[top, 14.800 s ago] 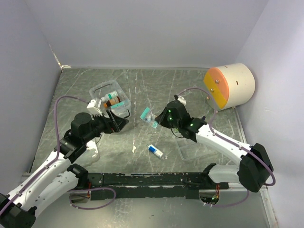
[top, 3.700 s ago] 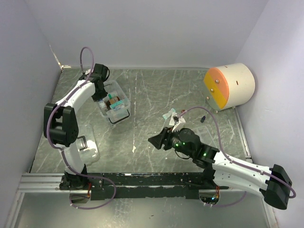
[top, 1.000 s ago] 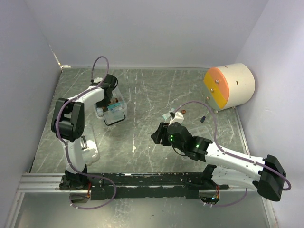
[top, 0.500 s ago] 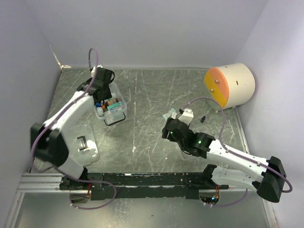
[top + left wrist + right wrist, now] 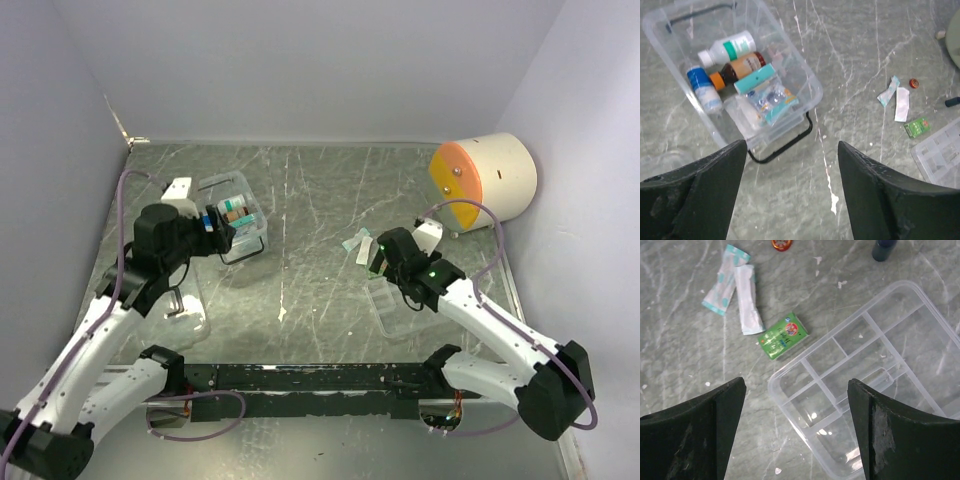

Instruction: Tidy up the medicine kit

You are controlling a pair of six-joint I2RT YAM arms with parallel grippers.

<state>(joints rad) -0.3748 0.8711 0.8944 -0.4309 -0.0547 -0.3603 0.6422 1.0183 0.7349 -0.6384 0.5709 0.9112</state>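
Observation:
The medicine kit's clear box [image 5: 805, 75] stands open at the table's back left [image 5: 250, 205], its black wire latch [image 5: 785, 145] hanging at the front. Inside lie a white bottle [image 5: 732, 47], a brown bottle [image 5: 737, 67], a blue-capped bottle [image 5: 702, 87], a teal box [image 5: 755, 79] and a blister pack [image 5: 770, 97]. My left gripper [image 5: 791, 145] hovers open above the latch, holding nothing. The clear divided tray [image 5: 840, 357] lies right of centre [image 5: 385, 305]. My right gripper [image 5: 796, 385] is open over its corner, empty.
A green packet [image 5: 783, 335], two sachets [image 5: 747, 300], a red cap [image 5: 781, 244] and a small dark bottle [image 5: 885, 247] lie loose beside the tray. The clear lid with black handle [image 5: 180, 300] sits near left. A cream-and-orange cylinder [image 5: 483, 180] stands back right.
My left gripper has moved up over the front of the box. My right gripper has opened wider and shifted right, over the divided tray.

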